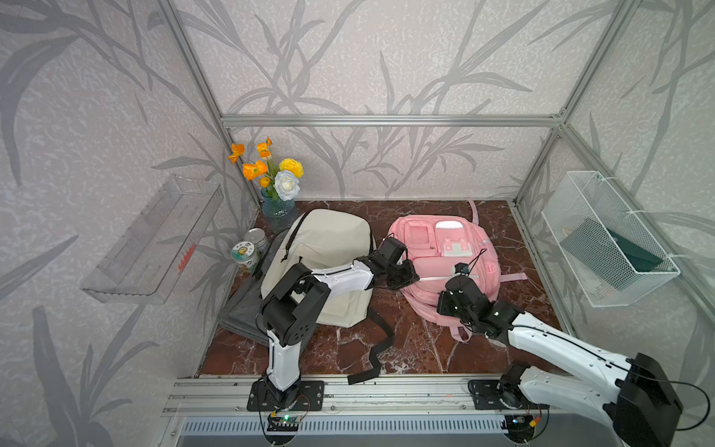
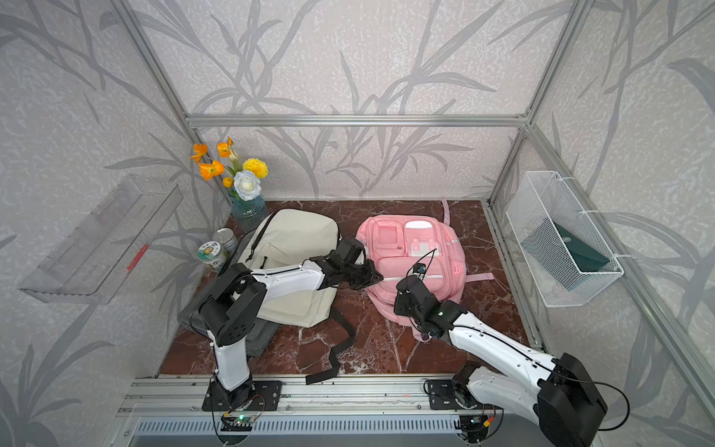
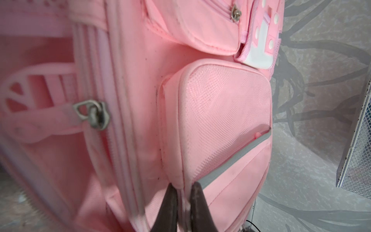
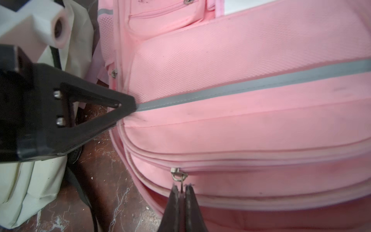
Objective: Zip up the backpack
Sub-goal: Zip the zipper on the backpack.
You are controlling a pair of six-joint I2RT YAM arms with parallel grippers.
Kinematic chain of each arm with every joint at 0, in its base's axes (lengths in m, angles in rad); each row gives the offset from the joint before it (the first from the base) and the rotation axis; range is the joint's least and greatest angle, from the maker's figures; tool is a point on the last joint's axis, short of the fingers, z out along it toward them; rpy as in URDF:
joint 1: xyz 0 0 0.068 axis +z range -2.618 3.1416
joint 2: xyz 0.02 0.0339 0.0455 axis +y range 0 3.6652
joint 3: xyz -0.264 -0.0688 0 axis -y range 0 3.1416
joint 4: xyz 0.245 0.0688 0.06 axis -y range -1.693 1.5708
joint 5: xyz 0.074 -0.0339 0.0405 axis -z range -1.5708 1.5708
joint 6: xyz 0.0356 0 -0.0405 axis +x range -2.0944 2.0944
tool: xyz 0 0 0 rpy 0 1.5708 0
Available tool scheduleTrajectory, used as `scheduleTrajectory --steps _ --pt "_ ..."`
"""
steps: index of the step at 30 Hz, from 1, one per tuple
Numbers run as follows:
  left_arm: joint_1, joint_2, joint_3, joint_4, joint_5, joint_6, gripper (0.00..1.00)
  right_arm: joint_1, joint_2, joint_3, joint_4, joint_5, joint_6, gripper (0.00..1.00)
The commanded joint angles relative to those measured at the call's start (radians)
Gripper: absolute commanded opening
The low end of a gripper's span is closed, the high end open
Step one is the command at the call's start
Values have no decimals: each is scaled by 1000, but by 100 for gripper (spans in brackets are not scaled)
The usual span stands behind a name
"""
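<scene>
In a top view the pink backpack point(image 1: 425, 298) lies on the worktop point(image 1: 418, 348), touching the left gripper point(image 1: 412, 276) at its tip.

Left wrist view: this gripper point(image 3: 183, 192) pinches the backpack's piped seam point(image 3: 180, 130).

Right wrist view: the right gripper point(image 4: 181, 192) is clamped on the zipper pull point(image 4: 179, 176) at its tips.

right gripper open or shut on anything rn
Shut. In the right wrist view the right gripper has its dark fingertips pressed together on the small metal zipper pull of the pink fabric backpack.
</scene>
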Motion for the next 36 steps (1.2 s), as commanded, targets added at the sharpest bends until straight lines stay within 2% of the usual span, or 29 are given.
scheduleTrajectory --steps 1,5,8,12,14,18,25,27,29,34,36 --pt "58 -30 21 -78 -120 77 0 -50 -34 -25 -110 29 4 0" --pt "58 -27 48 -89 -114 98 0 -53 -15 -13 -55 -41 -40 0" --pt "38 -33 44 -86 -99 81 15 -41 34 17 -15 -108 -40 0" --pt "-4 -86 -4 -85 -108 46 40 26 105 52 37 -97 -34 0" --pt "-24 -106 -31 -83 -108 24 45 42 133 60 65 -102 -26 0" --pt "-41 -133 -88 -80 -124 -25 48 69 176 84 98 -101 -22 0" --pt "-59 -148 -125 -113 -153 -48 49 90 204 126 106 -95 -35 0" --pt "-59 -142 -146 -57 -143 -61 47 91 209 133 104 -92 -40 0" --pt "-56 -116 -128 -33 -133 -66 40 92 212 131 103 -89 -41 0" --pt "-29 -110 -123 -57 -187 -17 10 89 172 134 -40 6 -21 0" --pt "1 -119 -134 -73 -192 3 6 65 127 112 -97 26 -23 0"
